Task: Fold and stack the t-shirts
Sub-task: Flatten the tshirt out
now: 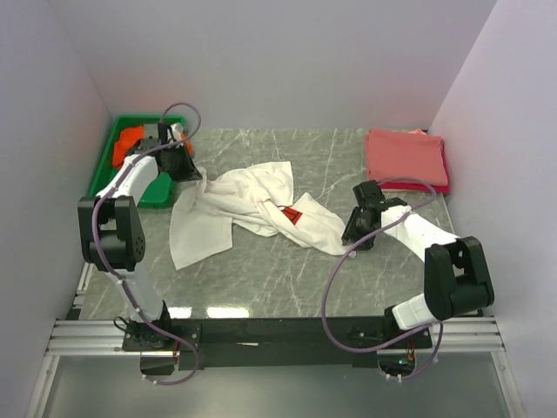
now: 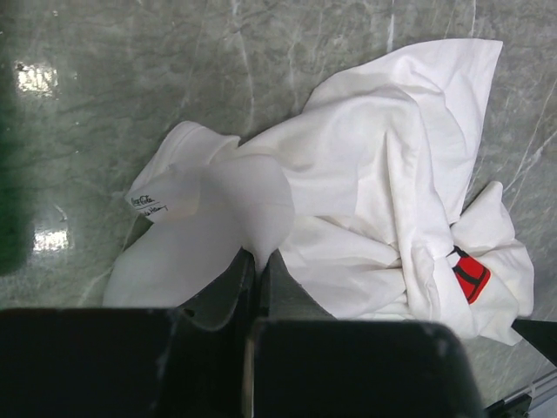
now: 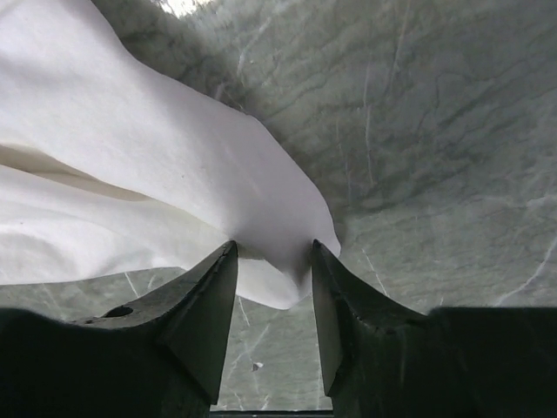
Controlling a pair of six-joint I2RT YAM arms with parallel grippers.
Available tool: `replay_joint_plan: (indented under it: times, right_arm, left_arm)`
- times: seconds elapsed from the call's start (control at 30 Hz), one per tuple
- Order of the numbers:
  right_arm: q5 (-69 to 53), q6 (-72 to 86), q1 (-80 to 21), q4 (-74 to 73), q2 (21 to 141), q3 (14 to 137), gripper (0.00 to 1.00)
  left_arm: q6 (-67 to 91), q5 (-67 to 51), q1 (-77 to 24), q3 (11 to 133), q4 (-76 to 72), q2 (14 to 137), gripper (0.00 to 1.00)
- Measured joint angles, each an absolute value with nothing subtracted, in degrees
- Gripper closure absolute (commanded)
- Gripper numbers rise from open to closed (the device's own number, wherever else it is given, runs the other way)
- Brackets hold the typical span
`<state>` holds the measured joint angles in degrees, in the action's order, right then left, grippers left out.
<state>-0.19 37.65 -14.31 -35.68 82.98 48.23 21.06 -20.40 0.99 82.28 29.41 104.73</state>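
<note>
- Left claw (image 2: 259, 268): jaws pressing together, pinching a fold of the white t-shirt (image 2: 383, 174) close to its printed neck label.
- Right claw (image 3: 274, 261): jaws standing apart, with a corner of the same shirt lying loose between them.
- White t-shirt: lying crumpled across the middle of the marble desk (image 1: 287, 279), reaching from one claw to the other. Its red square print (image 2: 470, 277) is showing nearer the right claw.
- Orange t-shirt (image 1: 130, 138): sitting in the green tray (image 1: 104, 170) at far left, behind the left claw.
- Salmon-pink t-shirt (image 1: 405, 155): lying folded at far right, with a red t-shirt (image 1: 446, 178) peeking out beneath it.
</note>
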Motion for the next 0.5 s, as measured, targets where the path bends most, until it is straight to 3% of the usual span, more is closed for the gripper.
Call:
replay_joint_plan:
  times: [0.13, 0.23, 0.27, 0.5]
  right_arm:
    - [-1.5, 37.8, -14.3, -35.2, 84.0, 47.2, 0.58]
    - [-2.6, 38.1, -14.3, -34.2, 85.8, 46.8, 0.82]
    - [-2.9, 38.3, -14.3, -34.0, 86.4, 46.7, 1.00]
    - [-3.0, 39.0, -14.3, -38.1, 85.0, 49.0, 1.00]
  left_arm:
    - [21.1, -21.0, 0.5, 83.7, 29.4, 106.3, 1.00]
    - [21.1, -21.4, 0.5, 84.9, 29.4, 107.5, 1.00]
    - [21.1, -21.4, 0.5, 85.3, 29.4, 107.8, 1.00]
    - [22.0, -21.6, 0.5, 88.1, 29.6, 108.0, 1.00]
